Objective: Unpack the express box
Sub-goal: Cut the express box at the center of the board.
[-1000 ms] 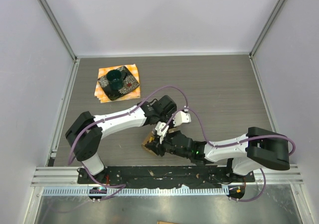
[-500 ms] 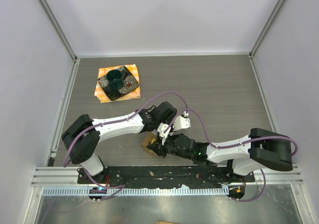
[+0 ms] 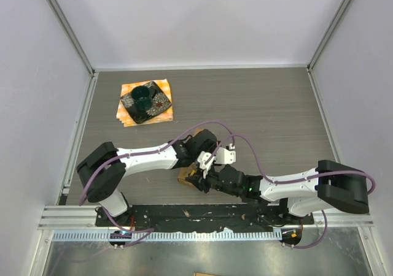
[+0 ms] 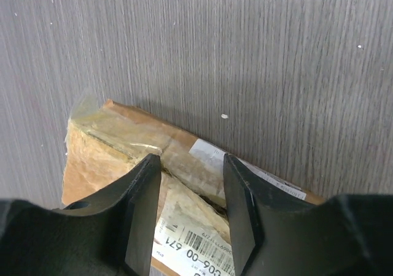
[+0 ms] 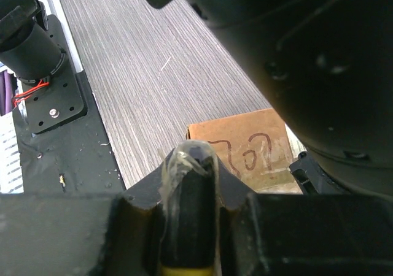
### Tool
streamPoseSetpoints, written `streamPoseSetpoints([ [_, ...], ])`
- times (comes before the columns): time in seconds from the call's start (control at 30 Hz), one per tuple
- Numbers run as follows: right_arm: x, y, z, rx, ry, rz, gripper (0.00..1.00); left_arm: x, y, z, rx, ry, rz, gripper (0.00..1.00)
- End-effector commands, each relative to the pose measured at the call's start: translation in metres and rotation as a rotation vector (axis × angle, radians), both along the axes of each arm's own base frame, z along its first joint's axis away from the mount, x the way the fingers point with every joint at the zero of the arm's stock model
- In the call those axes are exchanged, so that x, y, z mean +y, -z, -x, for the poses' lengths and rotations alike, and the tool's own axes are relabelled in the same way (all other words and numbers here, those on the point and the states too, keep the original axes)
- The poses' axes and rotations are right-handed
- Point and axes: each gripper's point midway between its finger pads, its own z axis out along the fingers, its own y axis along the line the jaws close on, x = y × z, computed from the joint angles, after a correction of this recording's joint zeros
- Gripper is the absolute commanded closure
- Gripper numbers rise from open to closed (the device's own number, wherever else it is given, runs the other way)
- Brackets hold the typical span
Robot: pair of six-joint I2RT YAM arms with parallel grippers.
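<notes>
The express box [image 3: 185, 176] is a brown cardboard parcel lying near the table's front edge, mostly hidden under both grippers. From the left wrist, its taped top and white barcode label [image 4: 196, 251] show. My left gripper [image 4: 190, 162] sits right over that top, jaws partly apart, straddling a wrinkled taped seam of the express box [image 4: 116, 144]. My right gripper [image 5: 189, 159] is shut on a dark tool [image 5: 189, 190] with a tape-covered tip and a yellow band. That tip points at the box's end face [image 5: 245, 150], which bears red handwriting. Both the left gripper [image 3: 201, 164] and the right gripper [image 3: 199, 181] meet at the box.
A dark dish [image 3: 145, 101] stands on an orange cloth at the back left. The left arm's black body [image 5: 295, 55] looms close above the right gripper. A black mounting plate [image 5: 52, 104] and the metal rail [image 3: 73, 218] run along the near edge.
My left gripper has come down and nearer onto the box, and its jaws have narrowed from wide open. The right gripper stays shut on the tool at the box's end.
</notes>
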Motion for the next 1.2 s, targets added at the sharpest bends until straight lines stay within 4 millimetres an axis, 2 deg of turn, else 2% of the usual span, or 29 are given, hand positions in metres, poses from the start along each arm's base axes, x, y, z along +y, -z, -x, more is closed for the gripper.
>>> streamPoseSetpoints([
  [0.0, -0.041, 0.076, 0.019, 0.159, 0.003, 0.260, 0.99, 0.059, 0.061, 0.018, 0.020, 0.046, -0.314, 0.56],
  [0.13, -0.046, 0.076, 0.022, 0.160, -0.006, 0.263, 0.99, 0.068, 0.068, 0.035, 0.088, 0.102, -0.341, 0.64],
  [0.27, -0.048, 0.070, 0.022, 0.148, -0.012, 0.283, 0.99, 0.075, 0.074, 0.047, 0.129, 0.163, -0.370, 0.92],
  [0.33, -0.047, 0.069, 0.023, 0.153, -0.024, 0.288, 0.99, 0.078, 0.076, 0.052, 0.148, 0.182, -0.382, 0.96],
  [0.6, -0.044, 0.079, 0.028, 0.177, -0.049, 0.300, 0.99, 0.078, 0.075, 0.065, 0.198, 0.240, -0.371, 0.97],
  [0.67, -0.041, 0.080, 0.029, 0.169, -0.062, 0.296, 0.99, 0.075, 0.073, 0.066, 0.204, 0.242, -0.361, 0.98],
  [0.9, -0.030, 0.104, 0.030, 0.178, -0.102, 0.331, 0.99, 0.055, 0.056, 0.075, 0.279, 0.242, -0.280, 0.95],
  [1.0, -0.030, 0.116, 0.026, 0.199, -0.067, 0.357, 0.99, 0.051, 0.052, 0.075, 0.286, 0.241, -0.266, 0.96],
  [1.17, -0.044, 0.135, 0.017, 0.256, 0.066, 0.389, 0.99, 0.051, 0.051, 0.074, 0.280, 0.228, -0.266, 0.98],
])
